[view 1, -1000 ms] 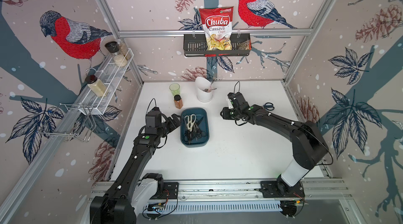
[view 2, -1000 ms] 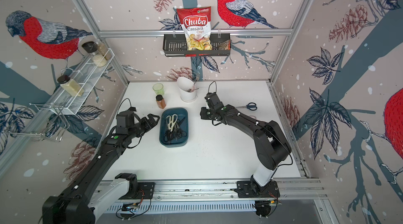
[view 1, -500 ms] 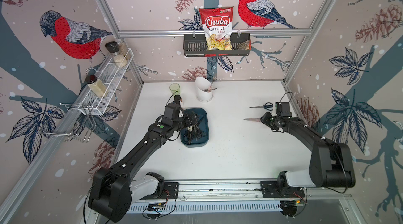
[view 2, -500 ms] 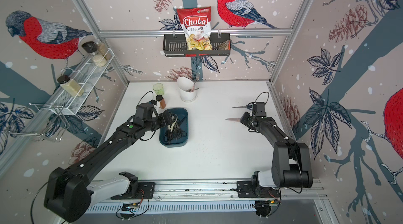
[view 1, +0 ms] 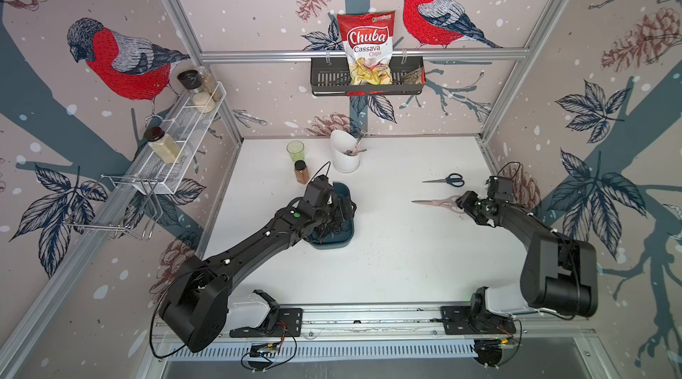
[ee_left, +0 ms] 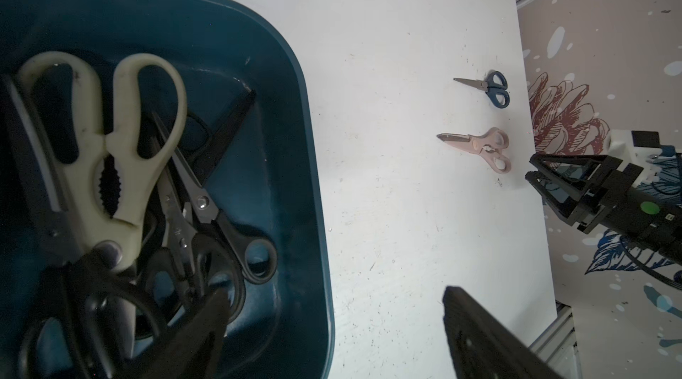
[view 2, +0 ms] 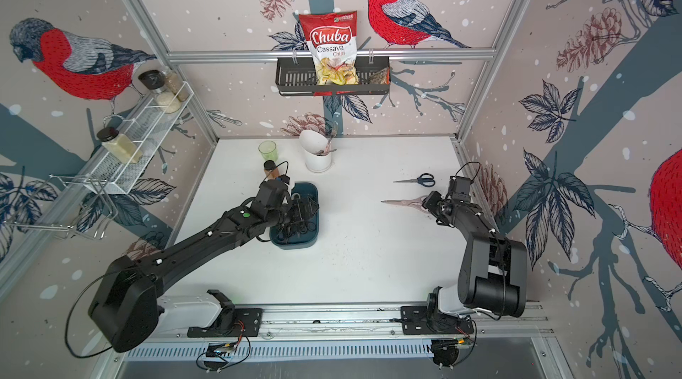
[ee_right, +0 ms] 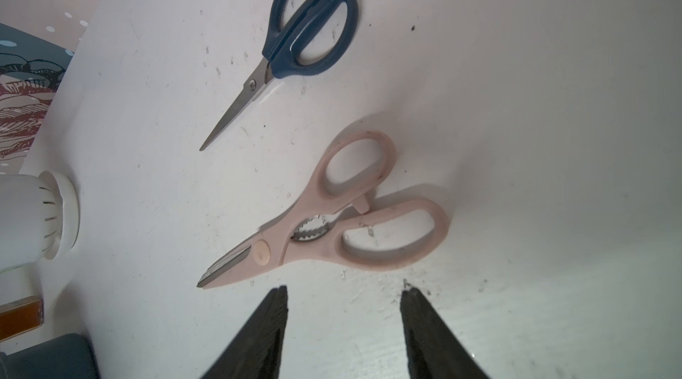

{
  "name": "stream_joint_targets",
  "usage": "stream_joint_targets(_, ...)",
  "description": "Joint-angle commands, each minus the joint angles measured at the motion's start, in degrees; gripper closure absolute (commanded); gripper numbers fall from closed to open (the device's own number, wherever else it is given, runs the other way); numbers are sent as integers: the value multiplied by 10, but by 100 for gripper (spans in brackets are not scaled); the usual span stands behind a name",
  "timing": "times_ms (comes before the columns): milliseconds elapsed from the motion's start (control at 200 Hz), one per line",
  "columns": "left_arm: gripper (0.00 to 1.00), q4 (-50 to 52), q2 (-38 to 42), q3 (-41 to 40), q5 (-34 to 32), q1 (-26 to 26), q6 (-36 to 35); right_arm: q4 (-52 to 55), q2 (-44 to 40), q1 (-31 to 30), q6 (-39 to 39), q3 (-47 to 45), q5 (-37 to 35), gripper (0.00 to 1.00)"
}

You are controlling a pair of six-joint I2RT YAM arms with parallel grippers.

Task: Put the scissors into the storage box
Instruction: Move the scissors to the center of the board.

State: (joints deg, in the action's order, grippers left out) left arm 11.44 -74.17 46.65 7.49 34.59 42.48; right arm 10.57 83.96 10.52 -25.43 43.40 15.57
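The dark teal storage box (view 1: 332, 241) (view 2: 295, 243) (ee_left: 258, 63) sits left of centre and holds several scissors: cream-handled shears (ee_left: 110, 159) and black-handled pairs (ee_left: 221, 218). My left gripper (view 1: 341, 209) (view 2: 306, 209) (ee_left: 334, 296) hangs open and empty across the box's right rim. Pinkish scissors (view 1: 435, 202) (view 2: 404, 203) (ee_right: 324, 222) and dark-blue-handled scissors (view 1: 444, 180) (view 2: 417, 180) (ee_right: 295, 34) lie on the table at the right. My right gripper (view 1: 461, 203) (view 2: 428, 202) (ee_right: 344, 290) is open, just short of the pinkish handles, with nothing between its fingers.
A white utensil cup (view 1: 345, 159), a green cup (view 1: 295, 151) and a spice jar (view 1: 301, 171) stand behind the box. A black wall basket (view 1: 324, 80) holds a chips bag. A white wire shelf (view 1: 184, 137) runs along the left wall.
My right arm swung from the table's middle to the right side, beside the pinkish scissors, and its jaws widened. My left arm moved from left of the box to over it.
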Motion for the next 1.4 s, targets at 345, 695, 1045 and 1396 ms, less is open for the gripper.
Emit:
stream_joint_targets(345,6,-15,12,-16,-31,5,8,-40,58,-5,3,6,6,44)
stream_joint_targets(695,5,-5,21,-16,-38,5,3,-44,90,-33,15,21,-13,44)
stream_joint_targets(1045,5,2,30,-15,-48,6,1,-26,53,-55,17,44,-28,44)
stream_joint_targets(1396,5,6,29,-14,-52,6,-1,-34,112,-55,22,82,-20,44)
